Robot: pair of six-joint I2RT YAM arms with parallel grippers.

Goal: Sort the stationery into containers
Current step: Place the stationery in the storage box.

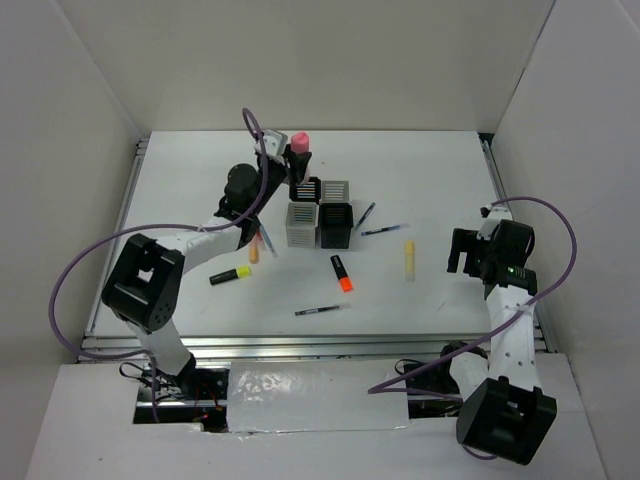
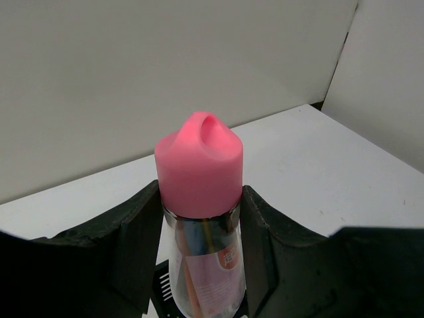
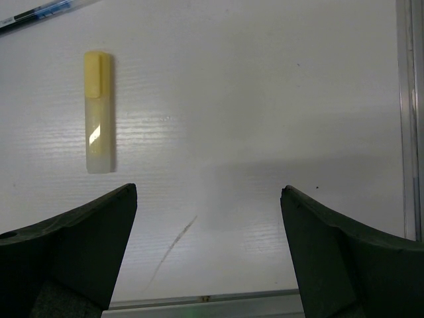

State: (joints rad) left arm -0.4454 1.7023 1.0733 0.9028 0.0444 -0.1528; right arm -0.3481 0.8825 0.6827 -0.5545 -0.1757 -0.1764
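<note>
While above the cups (image 1: 302, 225), left gripper (image 2: 200, 205) clamps pink highlighter (image 2: 199, 165).
Right gripper (image 3: 209, 192) (spread wide) hangs near the counter's right edge.

Lighting: bright, even, diffuse, from above. Shadows: soft and short on the worktop (image 1: 430, 180), with a faint grey band ahead of the right wrist's jaws. Glare: small white glint on the pale yellow highlighter (image 3: 99, 112). Focus: pink highlighter (image 2: 199, 165) crisp; jaws beside it dark, soft-edged, detail lost.
</note>
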